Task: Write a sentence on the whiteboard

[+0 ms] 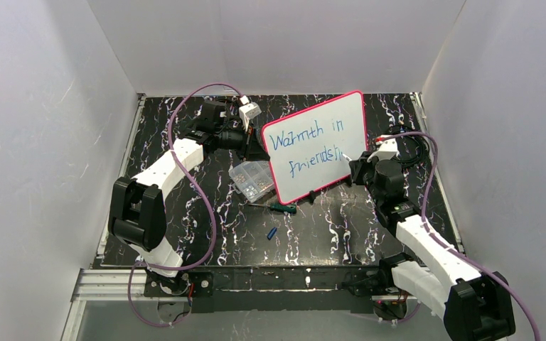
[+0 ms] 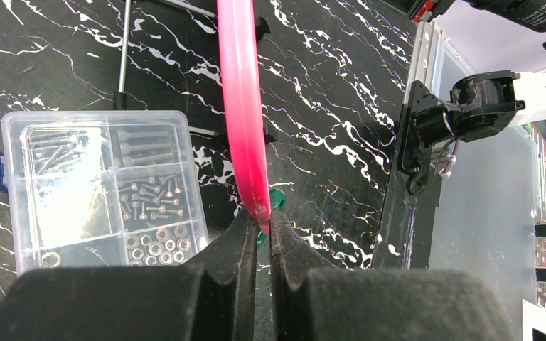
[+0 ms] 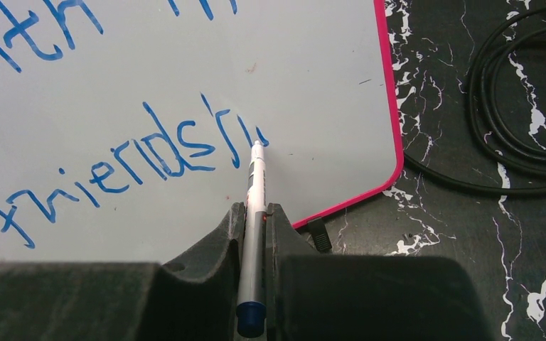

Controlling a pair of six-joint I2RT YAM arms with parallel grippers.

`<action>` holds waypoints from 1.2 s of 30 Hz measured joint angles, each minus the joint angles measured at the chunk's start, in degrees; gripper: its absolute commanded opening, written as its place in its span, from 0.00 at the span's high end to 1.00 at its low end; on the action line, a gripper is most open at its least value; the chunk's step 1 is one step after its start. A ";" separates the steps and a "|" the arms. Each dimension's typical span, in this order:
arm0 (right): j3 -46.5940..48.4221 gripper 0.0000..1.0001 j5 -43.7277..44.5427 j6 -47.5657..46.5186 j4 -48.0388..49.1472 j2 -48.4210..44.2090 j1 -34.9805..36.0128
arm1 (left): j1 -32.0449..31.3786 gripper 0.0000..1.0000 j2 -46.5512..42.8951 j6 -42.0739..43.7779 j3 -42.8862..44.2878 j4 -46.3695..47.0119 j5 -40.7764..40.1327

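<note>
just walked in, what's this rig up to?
The left pincer is shut on the pink rim of the whiteboard, holding it propped up at a tilt. The right pincer grips a marker, tip on the board, partway through the sentence: "Warmth in" is written, and the second line reads roughly "friendsh".

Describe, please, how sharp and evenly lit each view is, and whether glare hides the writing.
Top external: light is even, and the sentence on the whiteboard reads without glare. Left wrist: the clear box is sharp, with bright sheen on its left half; the left gripper is a dark, soft mass. Right wrist: strokes and the marker are crisp; the right gripper is underlit.
</note>
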 measured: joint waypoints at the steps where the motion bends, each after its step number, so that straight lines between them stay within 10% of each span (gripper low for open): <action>1: 0.13 0.99 0.00 0.02 0.07 -0.07 0.00 | 0.00 1.00 0.00 0.00 0.00 0.00 0.00; 36: 0.94 0.99 2.64 -0.44 5.03 -0.13 0.00 | 0.00 1.00 0.00 -0.02 0.00 0.02 0.22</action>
